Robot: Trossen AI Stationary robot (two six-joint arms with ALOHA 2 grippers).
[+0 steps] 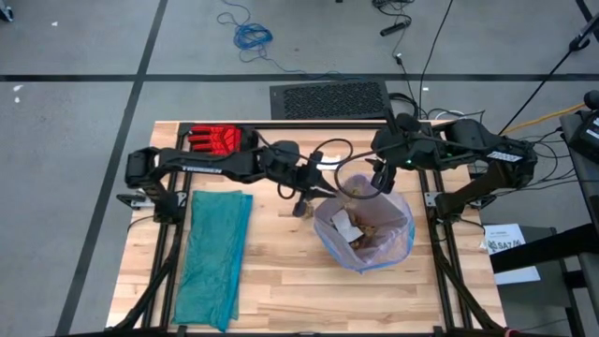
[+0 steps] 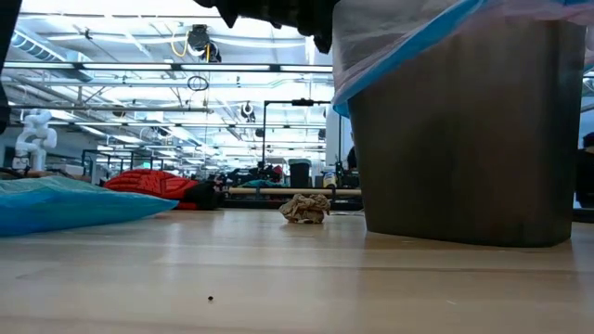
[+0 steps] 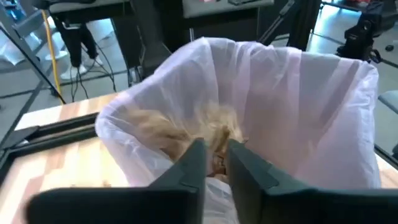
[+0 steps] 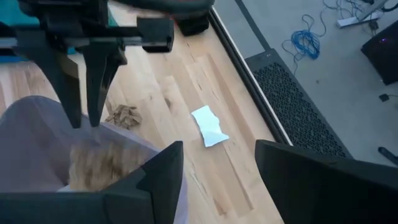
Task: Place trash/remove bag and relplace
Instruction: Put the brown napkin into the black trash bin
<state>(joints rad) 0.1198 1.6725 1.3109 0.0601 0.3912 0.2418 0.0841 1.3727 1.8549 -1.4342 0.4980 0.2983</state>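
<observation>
A dark bin (image 2: 464, 139) lined with the pale pink-white bag (image 1: 398, 220) stands right of the table's middle. Brown wads and a white scrap (image 1: 358, 229) lie inside it. My left gripper (image 1: 301, 204) hangs at the bin's left rim, fingers pointing mostly sideways with a narrow gap and nothing between them (image 3: 216, 158). My right gripper (image 1: 379, 180) is half open (image 4: 217, 162) over the bin's far rim. One brown wad (image 4: 124, 115) and a white scrap (image 4: 208, 126) rest on the table beside the bin. My left gripper's fingertips (image 4: 74, 118) end right at the bag's left rim (image 4: 112, 134), coming from the side. I cannot tell whether they touch the plastic.
A teal-green plastic bag (image 1: 215, 253) lies flat along the table's left part. A red glove (image 1: 217, 140) sits at the far edge under the left arm. Bare wood shows along the near edge. Beyond the far edge lie a black floor mat (image 1: 329, 98) and cables.
</observation>
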